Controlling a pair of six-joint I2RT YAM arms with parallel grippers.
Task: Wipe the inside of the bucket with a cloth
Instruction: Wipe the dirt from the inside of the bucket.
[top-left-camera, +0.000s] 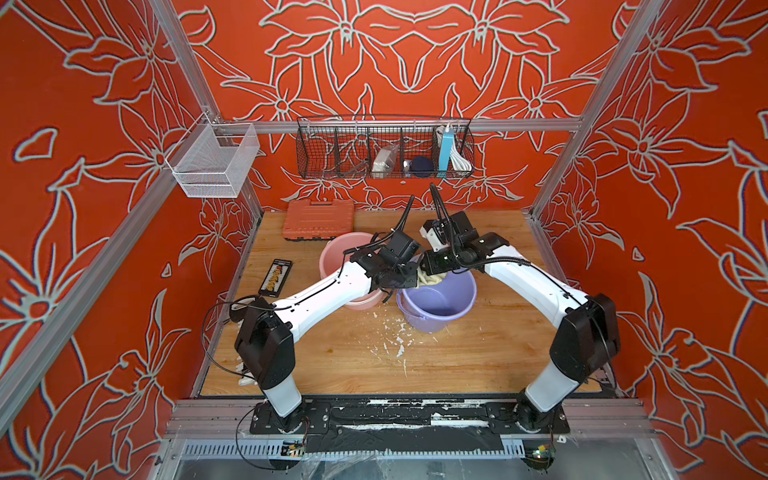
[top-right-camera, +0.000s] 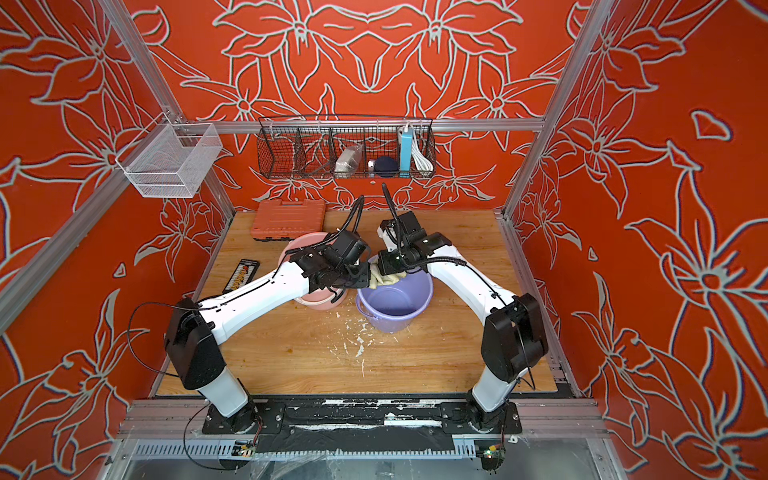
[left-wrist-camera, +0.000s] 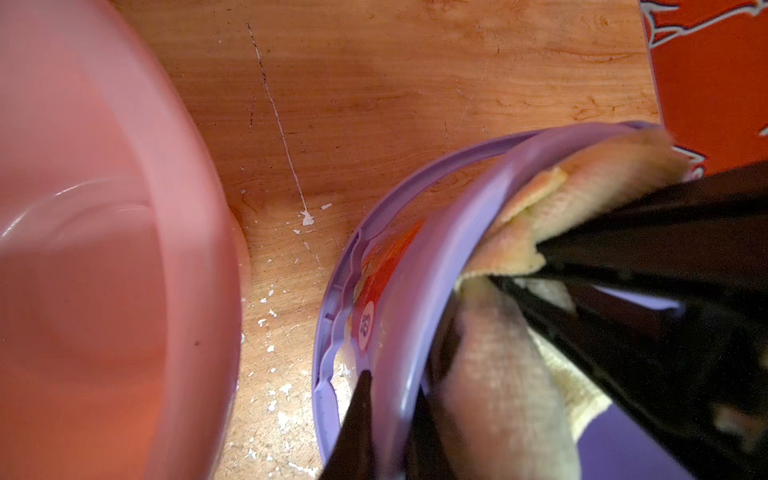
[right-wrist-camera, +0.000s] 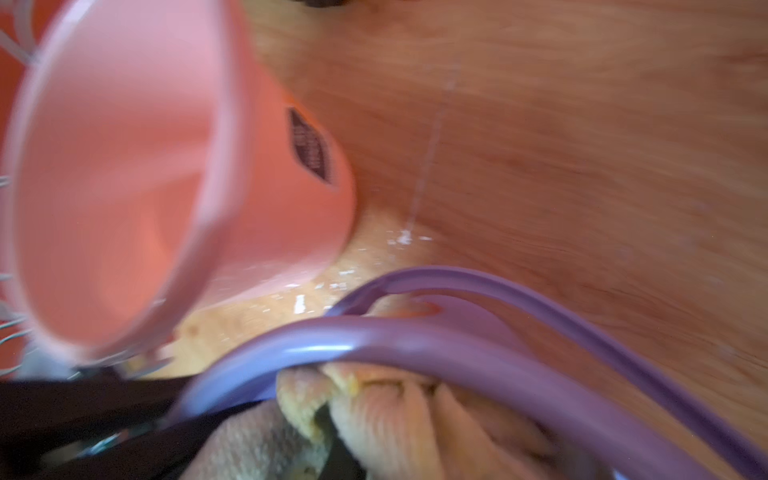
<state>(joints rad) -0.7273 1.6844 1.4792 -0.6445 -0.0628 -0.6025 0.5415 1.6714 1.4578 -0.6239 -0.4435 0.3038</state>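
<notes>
Tabletop (top-left-camera: 478, 357): dingy beige cloth (top-left-camera: 430, 279), lilac bucket (top-left-camera: 430, 323)

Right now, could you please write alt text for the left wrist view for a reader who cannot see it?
The left fingers clamp the rim of a purple bucket, one outside and one inside. A yellowish cloth lies bunched against the inner wall, pinched by the right fingers. A pink bucket stands beside it on the wooden table.
</notes>
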